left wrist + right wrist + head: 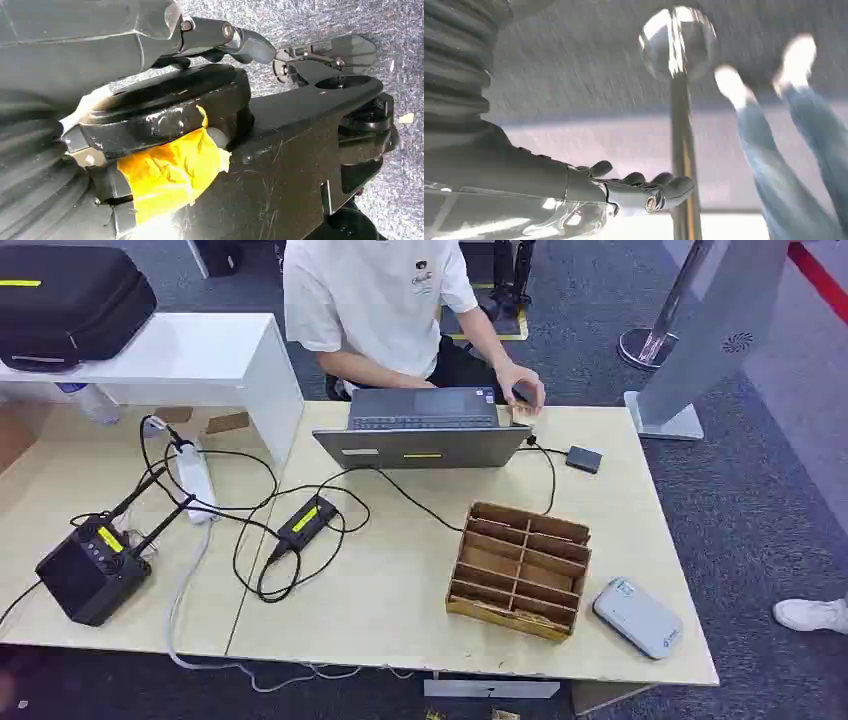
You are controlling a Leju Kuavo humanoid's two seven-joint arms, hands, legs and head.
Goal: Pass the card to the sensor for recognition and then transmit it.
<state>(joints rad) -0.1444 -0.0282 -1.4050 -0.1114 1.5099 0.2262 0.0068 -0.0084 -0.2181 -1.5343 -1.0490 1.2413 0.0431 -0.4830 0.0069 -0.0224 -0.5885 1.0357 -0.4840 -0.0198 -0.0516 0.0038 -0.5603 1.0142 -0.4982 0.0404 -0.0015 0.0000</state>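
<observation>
My right hand (pixel 634 192) is raised to about table height and points nearly level, above the carpet. Its fingers (pixel 674 187) are lightly curled and hold nothing, so it is open. My left hand (pixel 220 40) hangs down; I see its dark fingers, but I cannot tell if they are apart or together.

On the near right corner of the wooden table (pixel 400 620) lies a flat grey-white device (pixel 637 617). I believe it is the sensor. Its long axis runs from far left to near right. Just left of it stands a wooden organizer (pixel 519 569) with many narrow compartments. I cannot tell whether cards lie inside.

On the left side I see a black box (pixel 90 570) with antennas, a small black adapter (pixel 306 521), a white power strip (pixel 192 480) and tangled cables.

Farther away, an open grey laptop (pixel 424 426) stands in the middle. A person's hand (pixel 520 386) rests at its right corner and touches a small tan card (pixel 522 414). It is too small to tell its direction. A small dark box (pixel 584 458) lies to the right.
</observation>
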